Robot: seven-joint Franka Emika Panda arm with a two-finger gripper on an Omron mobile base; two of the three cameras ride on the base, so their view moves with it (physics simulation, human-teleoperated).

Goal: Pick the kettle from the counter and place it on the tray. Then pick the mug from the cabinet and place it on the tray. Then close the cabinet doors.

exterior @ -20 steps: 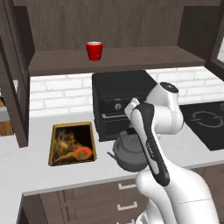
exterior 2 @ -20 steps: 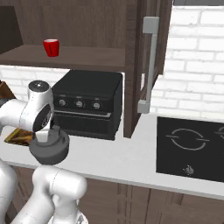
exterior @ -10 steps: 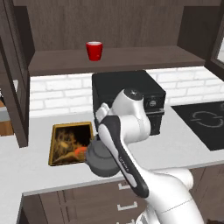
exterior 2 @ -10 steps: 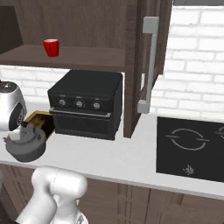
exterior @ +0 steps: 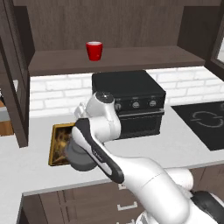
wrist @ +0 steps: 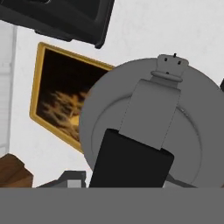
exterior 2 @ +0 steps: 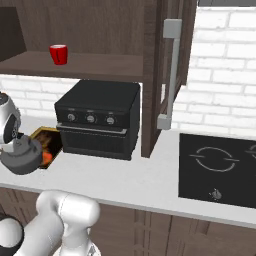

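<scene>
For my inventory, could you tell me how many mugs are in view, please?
1: the mug stands on the open cabinet shelf; others could hide beyond the frame.

kitchen: oven (exterior: 129, 99), hob (exterior 2: 216, 167), cabinet (exterior: 109, 30)

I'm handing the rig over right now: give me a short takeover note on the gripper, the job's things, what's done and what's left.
Gripper: jaws shut on the kettle by its handle, carrying it at the tray's near edge, not set down.
Tray: on the counter, left of the black oven.
Mug: on the cabinet shelf.
Cabinet doors: open.
Done: kettle picked.
Left: place kettle, move mug to tray, close doors.
</scene>
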